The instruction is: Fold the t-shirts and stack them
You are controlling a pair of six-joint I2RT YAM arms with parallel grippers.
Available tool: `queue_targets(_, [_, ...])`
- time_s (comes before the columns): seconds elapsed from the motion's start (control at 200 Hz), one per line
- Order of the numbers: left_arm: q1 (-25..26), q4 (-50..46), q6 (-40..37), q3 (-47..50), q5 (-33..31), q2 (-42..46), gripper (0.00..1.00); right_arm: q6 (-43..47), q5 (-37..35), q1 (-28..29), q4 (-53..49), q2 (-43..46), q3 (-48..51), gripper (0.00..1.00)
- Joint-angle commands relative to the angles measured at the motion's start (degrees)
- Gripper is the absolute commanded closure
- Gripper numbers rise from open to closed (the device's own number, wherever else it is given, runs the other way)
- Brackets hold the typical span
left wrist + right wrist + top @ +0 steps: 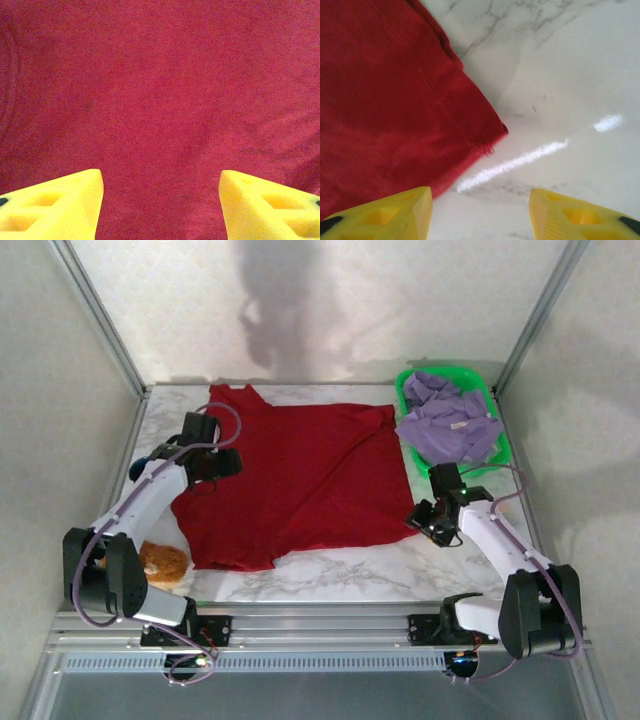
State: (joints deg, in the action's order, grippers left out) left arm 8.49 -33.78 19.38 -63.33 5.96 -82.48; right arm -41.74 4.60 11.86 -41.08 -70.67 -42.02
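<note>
The red t-shirt (300,480) lies spread on the table (350,575), the lavender t-shirt (450,425) in the basket (403,395). The left gripper (161,200) gapes empty over red cloth; the right gripper (480,210), likewise, seemingly above its corner.

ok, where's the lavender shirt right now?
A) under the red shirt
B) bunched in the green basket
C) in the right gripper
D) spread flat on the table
B: the lavender shirt sits bunched in the green basket, spilling over its near rim.
</note>
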Motion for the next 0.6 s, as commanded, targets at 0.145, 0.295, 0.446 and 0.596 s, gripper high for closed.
queue_targets(0.145, [0.26,-0.51,0.9,3.39,-1.94,1.18,0.38,-4.02,-3.82,-0.5,7.88,0.4,4.58,0.54])
queue_targets(0.295, [0.23,-0.06,1.59,4.79,-2.24,1.28,0.39,-2.74,-2.87,-0.96,8.75,-5.5,4.38,0.56])
queue_targets(0.446, [0.29,0.13,1.54,5.19,-2.78,2.1,0.39,-2.13,-4.16,-0.96,12.48,-6.76,5.03,0.68])
queue_targets(0.596, [0.27,-0.23,1.63,4.62,-2.79,1.96,0.39,-1.37,-6.25,-0.95,10.32,-5.32,4.98,0.92])
